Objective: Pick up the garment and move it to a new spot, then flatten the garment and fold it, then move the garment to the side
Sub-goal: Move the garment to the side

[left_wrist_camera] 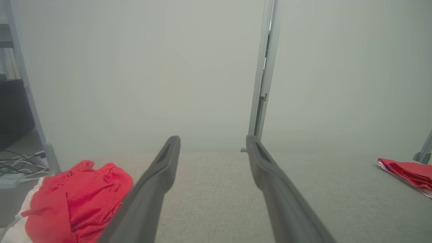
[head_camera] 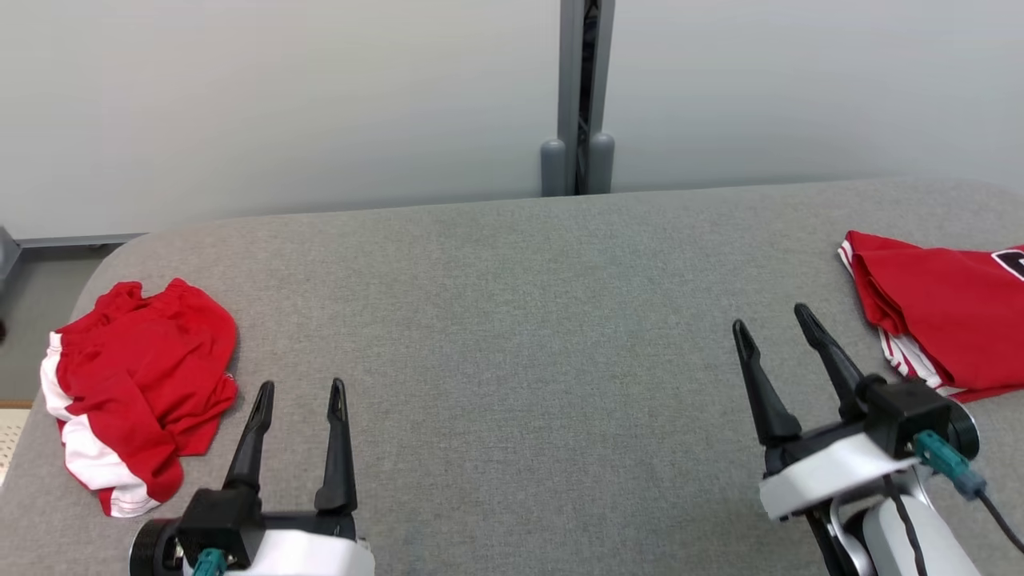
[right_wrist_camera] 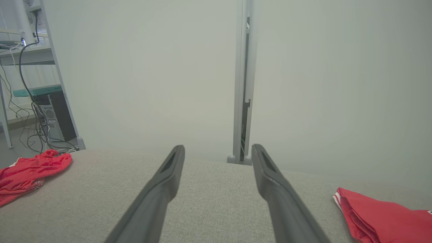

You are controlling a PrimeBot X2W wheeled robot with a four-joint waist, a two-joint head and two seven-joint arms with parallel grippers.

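Two red garments on the grey surface [head_camera: 512, 336]. Landmark for all positions: the grey post [head_camera: 578, 104] standing behind the middle of the far edge.

Progress (judgement):
- The crumpled garment [head_camera: 136, 392], red with white side bands, lies bunched far to the left of the post, close to the surface's left edge. It is not flattened and not folded.
- The folded garment [head_camera: 936, 320], red with striped trim, lies far to the right of the post and runs out of the head view. It looks flat and squared off, so it reads as one already finished and set aside.
- For the crumpled piece, every step appears to remain: pick up, move toward the open area in front of the post, flatten, fold, move aside.

Hands:
- The left hand [head_camera: 302, 386] has its fingers spread wide with nothing between them. It sits left of the post and on the near side of the surface.
- The right hand [head_camera: 771, 316] is likewise spread wide and empty. It sits right of the post, near side, and is tilted slightly left.

Garment relative to hand:
- The crumpled garment lies just beside the left hand, on the side away from the post. Its hem is near the outer finger, with no contact.
- The folded garment lies near the right hand, also on the side away from the post, and apart from it.
- The area directly in front of the post is bare cloth.
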